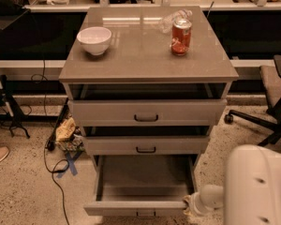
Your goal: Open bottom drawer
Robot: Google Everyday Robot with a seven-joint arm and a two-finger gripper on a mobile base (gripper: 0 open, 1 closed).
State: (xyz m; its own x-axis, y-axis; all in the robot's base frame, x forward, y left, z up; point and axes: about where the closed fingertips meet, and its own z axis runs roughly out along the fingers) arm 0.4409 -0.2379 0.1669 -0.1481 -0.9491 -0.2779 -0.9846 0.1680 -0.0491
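The bottom drawer (131, 207) is grey-beige and stands pulled far out of the cabinet, showing its bare inside. Its small black bar handle (145, 214) sits at the picture's lower edge. My gripper (189, 204) is at the drawer's front right corner, at the end of my white arm (257, 186), which fills the lower right.
The top drawer (146, 112) and middle drawer (145, 145) are slightly ajar. On the cabinet top are a white bowl (94, 40), a red can (181, 36) and a clear plastic bottle (171, 18). An office chair (276, 102) stands right; cables and litter (65, 130) lie left.
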